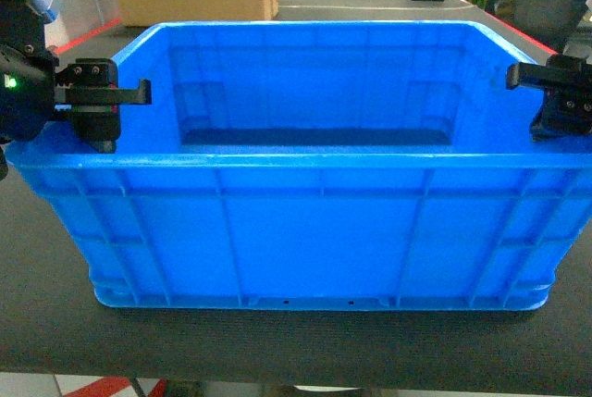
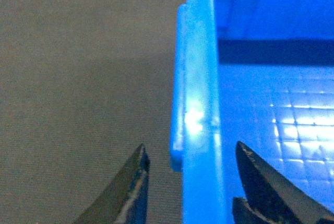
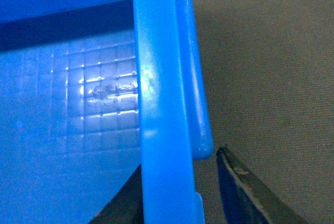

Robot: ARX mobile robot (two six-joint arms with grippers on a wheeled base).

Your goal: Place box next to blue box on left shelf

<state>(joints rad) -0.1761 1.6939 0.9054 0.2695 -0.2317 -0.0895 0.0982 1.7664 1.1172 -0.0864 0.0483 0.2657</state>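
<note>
The left pincer (image 1: pixel 118 117) is showing black blocky housing with small screws, a green light (image 1: pixel 11 82) glowing beside it; the right pincer (image 1: pixel 546 101) is looking matching black.

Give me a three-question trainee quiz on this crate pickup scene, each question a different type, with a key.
1. True or false: the crate holds several small items.
2. Multiple choice: where is the left gripper? A. straddling the crate's rim, one finger outside and one inside; B. shut flat on the table, away from the crate; C. resting on the crate floor.
3. Fill in: in the head view, the right gripper is at the crate's ____ end wall.

Key
1. False: its inside looks empty.
2. A.
3. Right.
</note>
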